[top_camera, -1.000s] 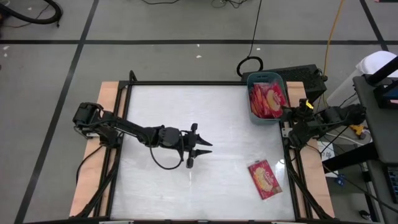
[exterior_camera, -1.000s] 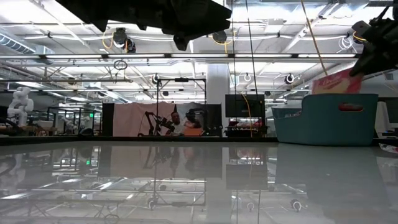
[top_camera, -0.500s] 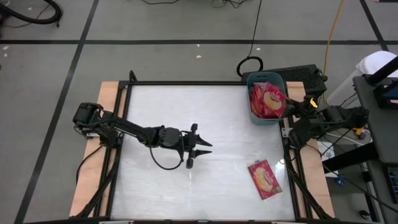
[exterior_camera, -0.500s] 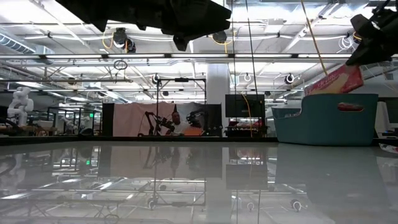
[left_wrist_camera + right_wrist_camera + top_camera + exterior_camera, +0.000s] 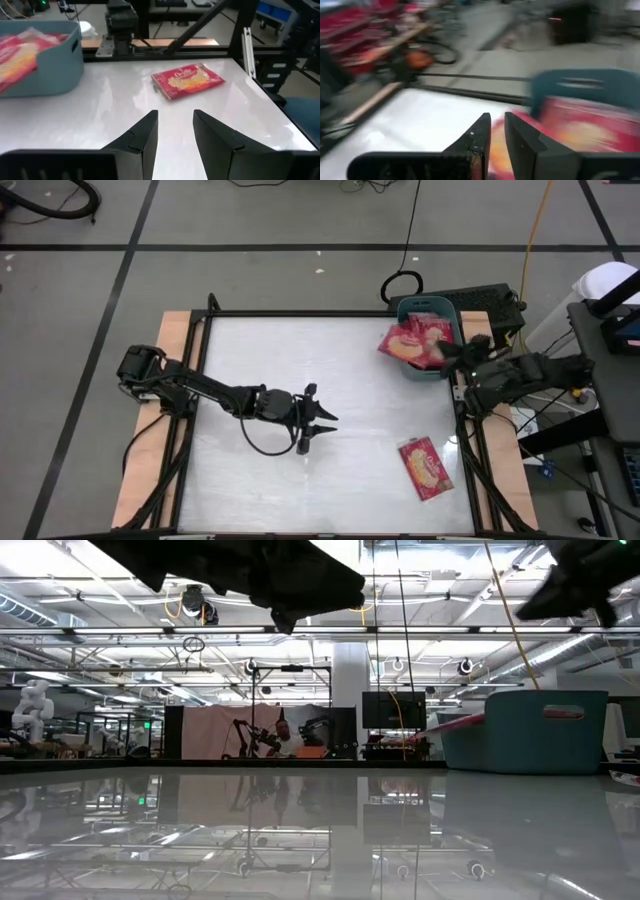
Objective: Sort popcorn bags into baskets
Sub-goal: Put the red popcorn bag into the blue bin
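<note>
A teal basket (image 5: 455, 306) stands at the table's far right corner with red popcorn bags (image 5: 50, 37) in it. One popcorn bag (image 5: 408, 343), picture side up, juts level over the basket's left wall (image 5: 452, 724); whether it rests on the rim or is in the air, I cannot tell. My right gripper (image 5: 452, 355) is beside and above this bag (image 5: 580, 125), its fingers a narrow gap apart with nothing between them. Another bag (image 5: 426, 468) lies flat on the table near the right edge. My left gripper (image 5: 330, 420) hovers open over the table's middle, pointing at that bag (image 5: 187, 81).
A black box (image 5: 490, 300) and a looped cable (image 5: 400, 285) lie on the floor behind the basket. Black frame rails (image 5: 465, 440) run along the table's edges. Bare white table top (image 5: 300, 360) spreads between the two arms.
My right gripper has risen and swung toward the table's left, rolling as it went. The bag that stood on edge in the basket at its fingertips has tipped leftward, come away from the gripper, and now lies level, sticking out over the basket's left wall.
</note>
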{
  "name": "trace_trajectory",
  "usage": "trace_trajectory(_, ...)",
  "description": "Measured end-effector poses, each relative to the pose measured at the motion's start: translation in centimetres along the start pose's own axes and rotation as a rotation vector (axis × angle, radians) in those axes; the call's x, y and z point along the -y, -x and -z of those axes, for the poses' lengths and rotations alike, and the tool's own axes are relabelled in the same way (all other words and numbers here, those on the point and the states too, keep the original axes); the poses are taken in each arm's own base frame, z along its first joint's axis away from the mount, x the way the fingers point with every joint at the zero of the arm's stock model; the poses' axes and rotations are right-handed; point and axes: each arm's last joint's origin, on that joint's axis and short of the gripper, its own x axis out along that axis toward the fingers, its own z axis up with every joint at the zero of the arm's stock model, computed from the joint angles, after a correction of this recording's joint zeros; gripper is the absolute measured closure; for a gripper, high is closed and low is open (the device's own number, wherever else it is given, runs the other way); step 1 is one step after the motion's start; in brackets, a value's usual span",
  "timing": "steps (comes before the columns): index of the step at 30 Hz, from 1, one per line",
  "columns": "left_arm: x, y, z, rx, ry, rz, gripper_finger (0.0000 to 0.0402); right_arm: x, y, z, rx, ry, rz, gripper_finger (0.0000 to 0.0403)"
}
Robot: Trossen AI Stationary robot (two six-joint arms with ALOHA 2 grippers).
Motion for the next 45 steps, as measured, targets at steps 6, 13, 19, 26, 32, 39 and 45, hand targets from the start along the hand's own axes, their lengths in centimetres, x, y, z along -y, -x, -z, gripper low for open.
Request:
trace_trajectory(6,0.4,-0.1,0.5,-0.037,0.004,-0.044,0.0275,-6.1,-3.0,2.6,0.072,0.116,-0.239,0.0353)
trace_trajectory(13,-1.1,0.2,1.9,-0.167,-0.003,-0.351,0.0275,-10.8,-5.8,7.4,-0.049,0.290,-0.270,0.0353)
trace_trajectory(19,-5.1,0.3,1.0,-0.077,0.032,-0.495,0.0275,-13.0,-6.9,11.4,-0.128,0.466,-0.237,0.0353)
trace_trajectory(26,-11.4,0.0,1.6,-0.161,-0.009,-0.516,0.0275,-13.0,-7.6,13.6,-0.151,0.683,-0.206,0.0353)
trace_trajectory(32,-15.5,-3.4,2.8,-0.340,-0.015,-0.502,0.0275,-12.9,-7.6,13.4,-0.100,0.780,-0.148,0.0353)
trace_trajectory(39,-18.3,-7.3,2.8,-0.439,0.013,-0.518,0.0275,-12.7,-7.4,13.0,-0.044,0.860,-0.082,0.0353)
trace_trajectory(45,-19.4,-9.6,2.3,-0.426,0.039,-0.567,0.0275,-12.7,-6.7,12.8,-0.022,0.873,-0.089,0.0353)
